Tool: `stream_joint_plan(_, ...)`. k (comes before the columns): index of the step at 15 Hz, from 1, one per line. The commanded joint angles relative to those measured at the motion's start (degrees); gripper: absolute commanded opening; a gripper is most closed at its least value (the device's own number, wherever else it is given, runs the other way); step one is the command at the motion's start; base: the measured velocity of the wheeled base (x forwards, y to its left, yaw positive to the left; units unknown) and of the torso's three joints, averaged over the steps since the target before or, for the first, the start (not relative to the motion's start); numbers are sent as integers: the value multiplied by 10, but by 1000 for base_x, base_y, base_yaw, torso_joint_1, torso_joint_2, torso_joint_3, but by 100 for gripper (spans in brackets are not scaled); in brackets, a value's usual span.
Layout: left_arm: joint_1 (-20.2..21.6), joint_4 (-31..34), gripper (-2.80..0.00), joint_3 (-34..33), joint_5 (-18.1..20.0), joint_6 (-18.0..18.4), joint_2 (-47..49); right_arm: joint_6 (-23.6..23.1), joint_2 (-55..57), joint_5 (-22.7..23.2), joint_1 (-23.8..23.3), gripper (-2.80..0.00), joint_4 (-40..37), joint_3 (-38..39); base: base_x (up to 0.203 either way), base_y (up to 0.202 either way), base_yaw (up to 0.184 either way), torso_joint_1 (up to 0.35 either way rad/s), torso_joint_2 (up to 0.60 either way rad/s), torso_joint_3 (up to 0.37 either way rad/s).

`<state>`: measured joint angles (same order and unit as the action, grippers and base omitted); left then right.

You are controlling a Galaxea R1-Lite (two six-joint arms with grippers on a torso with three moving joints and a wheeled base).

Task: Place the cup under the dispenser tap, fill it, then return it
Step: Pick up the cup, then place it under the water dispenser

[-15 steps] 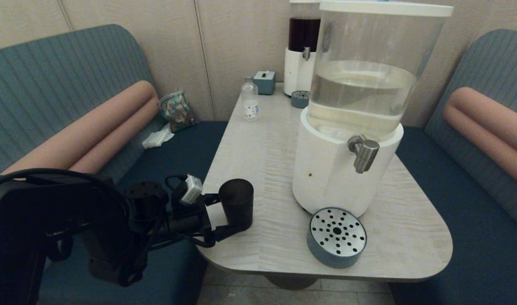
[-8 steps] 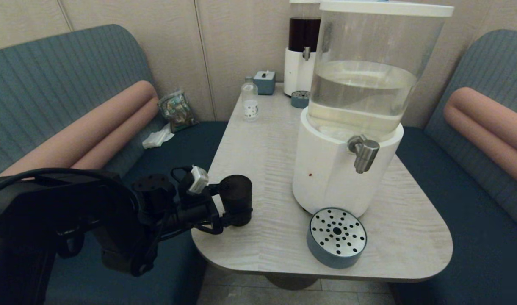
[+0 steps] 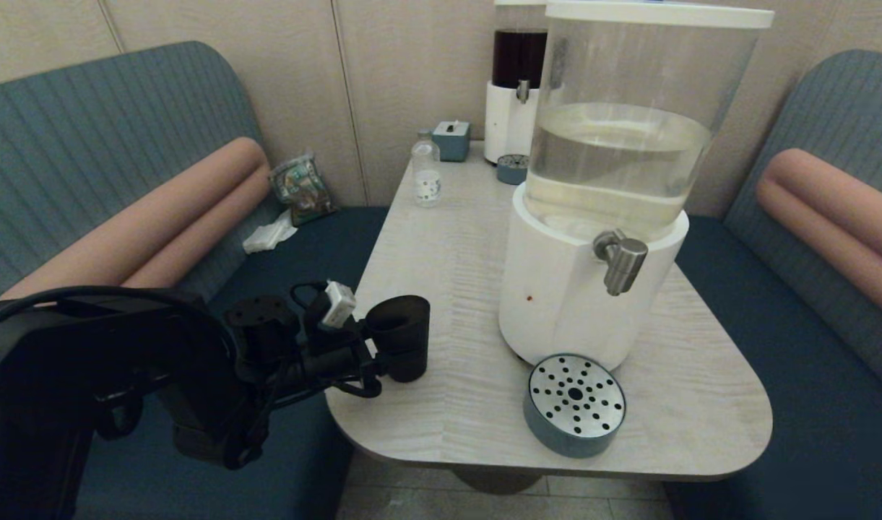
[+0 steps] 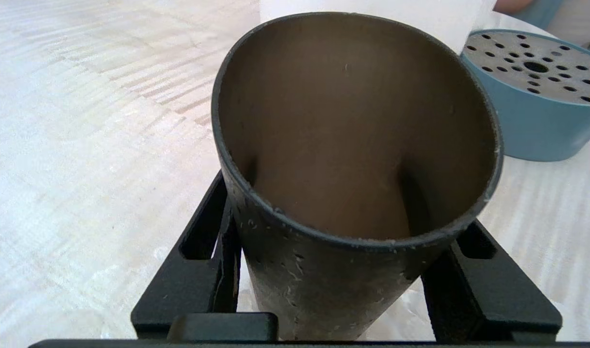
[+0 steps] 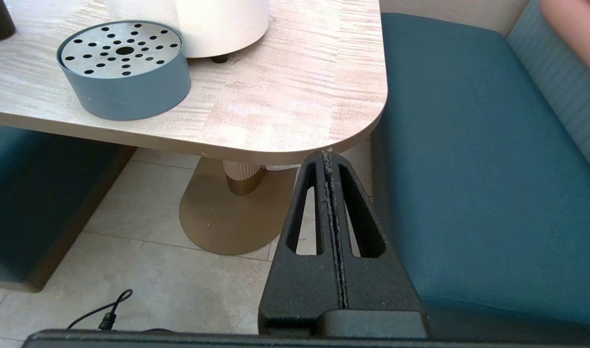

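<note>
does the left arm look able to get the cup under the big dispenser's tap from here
Probably yes: the left gripper grips the cup, and bare table lies between it and the drip tray below the dispenser tap.

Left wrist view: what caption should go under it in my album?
Left end effector grips the empty black cup, tilted over the table, with the blue drip tray beyond.
</note>
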<state>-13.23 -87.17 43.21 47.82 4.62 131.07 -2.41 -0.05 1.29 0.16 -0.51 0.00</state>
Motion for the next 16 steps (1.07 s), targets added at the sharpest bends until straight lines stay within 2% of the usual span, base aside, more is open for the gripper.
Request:
stream_joint_plan(1,-1,-5,-280,-19,3,-1,-29,0,0,0,0,-280,0,0,0,0,0,0,0,0)
stream_joint_plan(5,-28,-5,-280,-97,-2,-24,-133,0,0,0,0,-280,0,0,0,0,0,0,0,0)
stream_joint_plan(8,-101,-5,-280,-118,-58,-36,-172,0,0,0,0,-280,0,1,0,0,0,0,0,0)
stream_joint_plan(12,-193,-5,-280,-56,-123,-70,-157,0,0,0,0,-280,0,1,0,0,0,0,0,0)
stream_joint_plan(16,-241,-5,-280,40,-177,-79,-82,0,0,0,0,-280,0,1,0,0,0,0,0,0)
